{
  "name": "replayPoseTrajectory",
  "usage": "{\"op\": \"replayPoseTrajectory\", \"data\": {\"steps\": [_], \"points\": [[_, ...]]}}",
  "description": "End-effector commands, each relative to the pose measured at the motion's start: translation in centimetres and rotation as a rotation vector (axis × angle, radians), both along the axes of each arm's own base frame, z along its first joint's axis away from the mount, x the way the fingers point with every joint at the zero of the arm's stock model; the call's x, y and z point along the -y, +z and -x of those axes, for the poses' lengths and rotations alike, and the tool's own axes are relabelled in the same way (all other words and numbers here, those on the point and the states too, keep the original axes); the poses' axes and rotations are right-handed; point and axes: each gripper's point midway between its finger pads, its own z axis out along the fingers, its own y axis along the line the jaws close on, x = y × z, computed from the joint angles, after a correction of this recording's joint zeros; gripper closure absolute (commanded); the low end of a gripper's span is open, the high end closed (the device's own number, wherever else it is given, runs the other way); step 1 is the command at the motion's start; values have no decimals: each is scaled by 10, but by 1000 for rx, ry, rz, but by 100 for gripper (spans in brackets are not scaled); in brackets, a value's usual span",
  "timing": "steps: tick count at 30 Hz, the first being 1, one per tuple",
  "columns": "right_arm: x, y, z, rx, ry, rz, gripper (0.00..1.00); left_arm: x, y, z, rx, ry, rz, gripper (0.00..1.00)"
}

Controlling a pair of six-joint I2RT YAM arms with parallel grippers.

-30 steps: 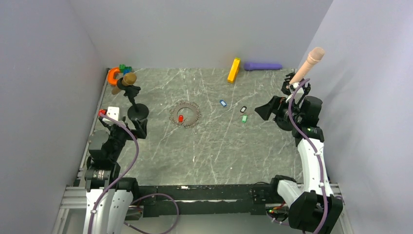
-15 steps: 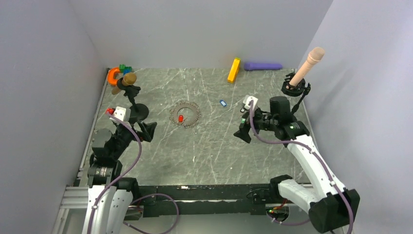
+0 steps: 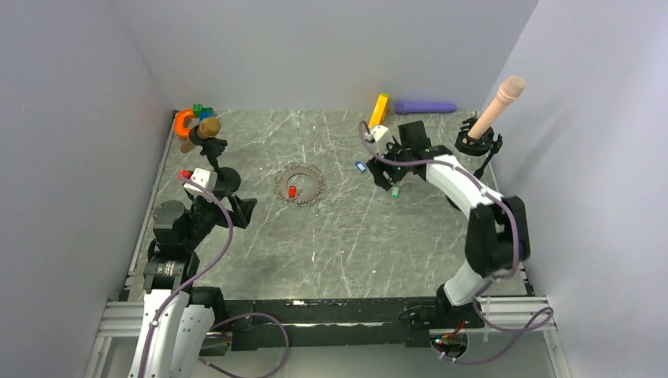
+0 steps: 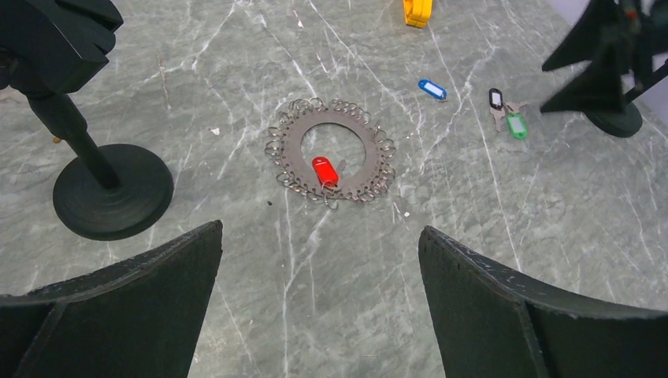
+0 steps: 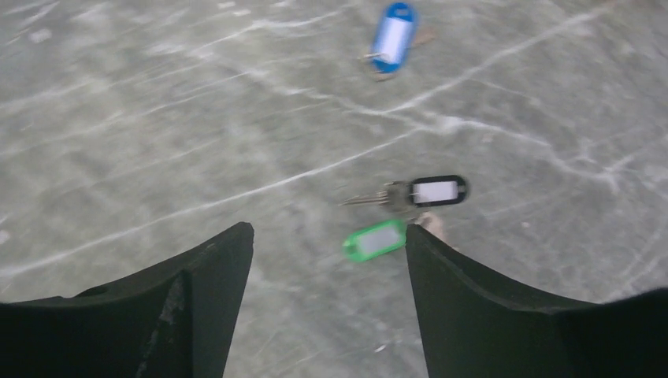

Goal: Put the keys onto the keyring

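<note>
Over the table's (image 5: 157, 118) far right, the right claw (image 5: 327, 231) is hovering, jaws apart, above the green key (image 5: 376, 239), while the left claw (image 4: 319, 232) is hanging released.

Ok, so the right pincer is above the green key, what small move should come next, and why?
Probably shift the right pincer sideways until the green key sits midway between its jaws. The jaws stand open, but in the wrist view the green key lies off-centre, near one jaw, with the black-rimmed key close beside it, so closing here might miss or snag both.
</note>
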Motion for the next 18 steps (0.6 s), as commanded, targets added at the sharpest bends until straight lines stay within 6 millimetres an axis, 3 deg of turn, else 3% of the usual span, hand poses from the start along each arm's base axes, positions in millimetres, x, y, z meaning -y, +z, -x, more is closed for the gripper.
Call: {"op": "replayPoseTrajectory", "data": {"steps": [1, 5, 8, 12, 18], "points": [[37, -7, -66, -12, -217, 26, 31, 0, 13, -3, 34, -11, -21, 1], [55, -45, -76, -64, -249, 123, 37, 1, 11, -4, 25, -18, -23, 1], [64, -60, -77, -113, -276, 131, 46, 2, 10, -5, 23, -26, -23, 1], [72, -71, -79, -158, -294, 96, 52, 4, 10, -5, 22, -38, -19, 1], [60, -77, -78, -197, -253, 40, 58, 5, 9, -5, 17, -40, -20, 1]]}}
